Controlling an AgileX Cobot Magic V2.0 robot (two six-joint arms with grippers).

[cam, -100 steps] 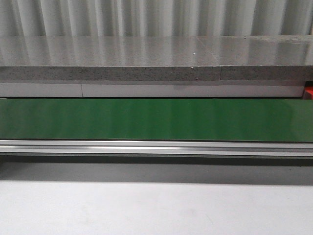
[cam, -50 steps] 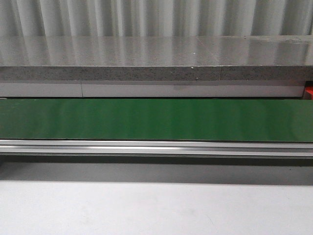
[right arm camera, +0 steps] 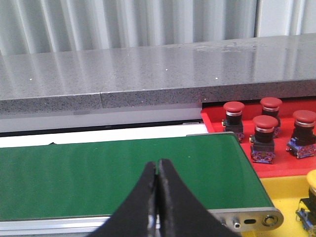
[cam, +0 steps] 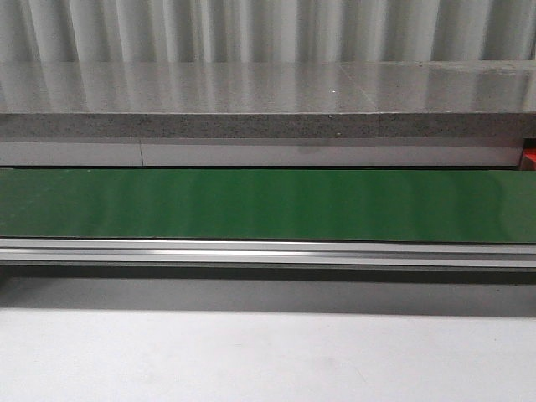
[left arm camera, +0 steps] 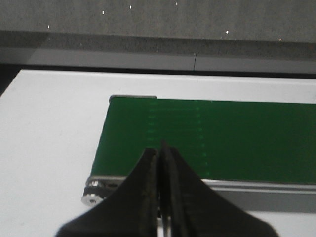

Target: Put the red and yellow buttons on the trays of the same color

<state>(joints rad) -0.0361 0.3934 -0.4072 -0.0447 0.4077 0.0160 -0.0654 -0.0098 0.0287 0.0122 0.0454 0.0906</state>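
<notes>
Nearest, both claws hang over the green belt (cam: pixel 268 205) with jaws pressed together and nothing between them — the left claw (left arm camera: pixel 159 150) above the belt's end roller, the right claw (right arm camera: pixel 157 168) above the opposite end. Just past the right end sits the yellow tray (right arm camera: pixel 284 190), with one yellow button (right arm camera: pixel 312 195) at its edge, only partly in view. Behind it the red tray (right arm camera: pixel 276 165) holds four red buttons (right arm camera: pixel 264 136) standing upright, close together. Farther back runs the white table (left arm camera: pixel 54 133), then a grey speckled ledge (cam: pixel 268 105) and a corrugated wall (cam: pixel 268 29) — from the front, only a sliver of red shows at the far right.
</notes>
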